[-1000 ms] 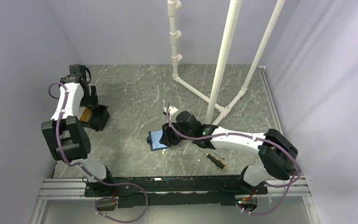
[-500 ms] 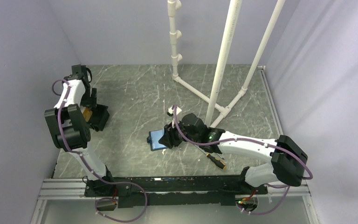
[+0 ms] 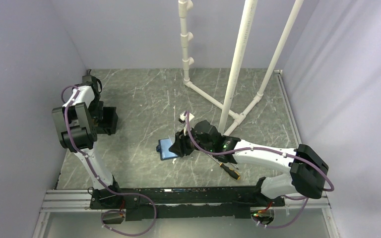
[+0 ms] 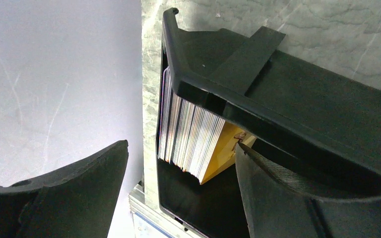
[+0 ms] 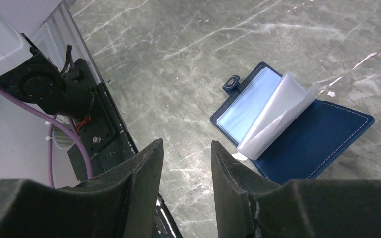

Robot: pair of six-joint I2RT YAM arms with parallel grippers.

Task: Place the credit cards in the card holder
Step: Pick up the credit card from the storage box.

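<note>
The credit cards (image 4: 191, 136) stand packed on edge in a black open-topped box (image 4: 297, 94), the outermost one orange-yellow. My left gripper (image 4: 181, 145) is open around them, one finger outside the box wall and the other inside against the yellow card. In the top view the box (image 3: 110, 118) sits at the left wall under the left gripper (image 3: 99, 111), and the cards are hidden. The navy card holder (image 5: 322, 144) lies open on the table with a clear sleeve (image 5: 278, 114) lifted. My right gripper (image 5: 186, 144) is open and empty just beside it, as the top view (image 3: 178, 146) also shows.
An orange-handled screwdriver (image 3: 230, 171) lies under the right forearm. A white pipe frame (image 3: 233, 74) stands at the back middle. The purple wall (image 4: 54, 74) is close on the left of the box. The arms' black base rail (image 3: 178, 196) runs along the near edge.
The left arm has come down and now covers the box, hiding the yellow cards from above. The right gripper stays at the card holder; its elbow shifted right.
</note>
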